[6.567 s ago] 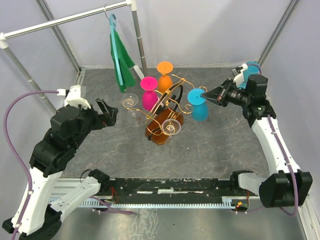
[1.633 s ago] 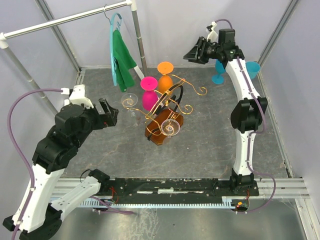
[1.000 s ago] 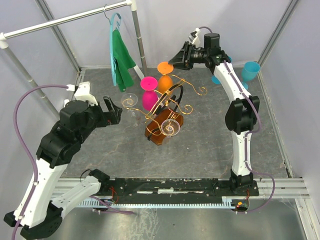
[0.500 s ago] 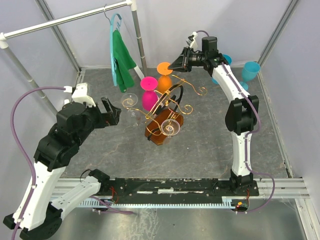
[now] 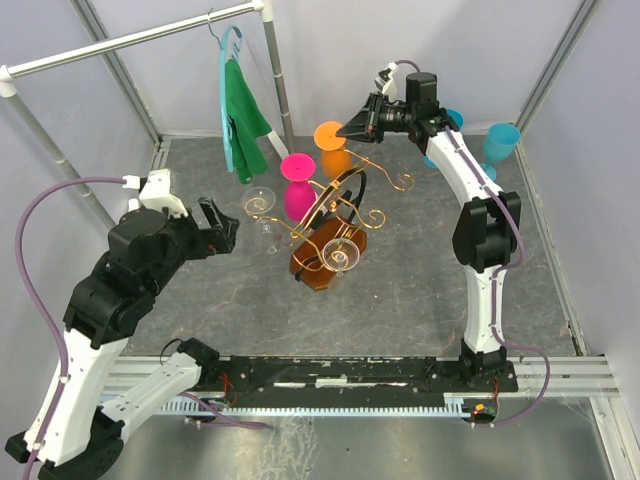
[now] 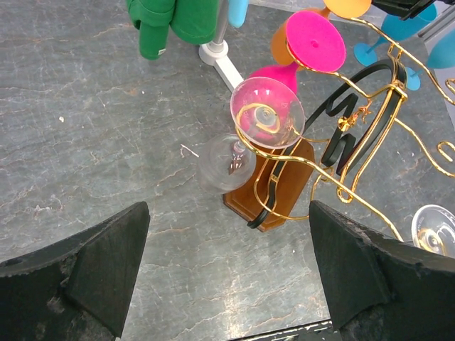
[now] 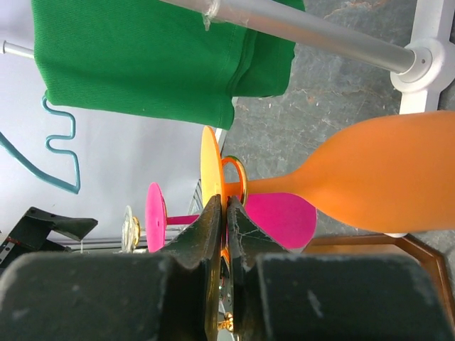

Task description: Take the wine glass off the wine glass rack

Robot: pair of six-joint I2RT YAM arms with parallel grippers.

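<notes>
**Orange glass pinched by its foot while hung on the rack**

A grey, stone-patterned table (image 5: 420, 300) is seen under everything. At its back left a grey clothes rail (image 5: 130, 38) is set, and from it a green garment (image 5: 245, 120) is hung on a teal hanger (image 5: 228, 60).

The right arm is stretched to the back of the table, and the right gripper (image 5: 350, 129) is brought to the top of the wine glass rack (image 5: 345, 200). The rack is stood near the middle of the table on its amber-brown base (image 5: 308, 268). In the right wrist view the fingers (image 7: 206, 234) are seen almost together, with the thin edge of the orange foot clamped between them.

The left gripper (image 5: 222, 222) is held to the left of the rack, apart from it. Its jaws are spread wide and nothing is held between them.

The orange wine glass (image 5: 334, 160) is hung bowl down on a rear arm of the rack. A pink wine glass (image 5: 297, 192) is hung just beside it, to the left. Two clear glasses are hung as well, one (image 5: 262, 203) at the left scroll and one (image 5: 342, 255) at the front.

A teal glass (image 5: 500, 142) is stood upright at the back right, well apart from the rack.
</notes>
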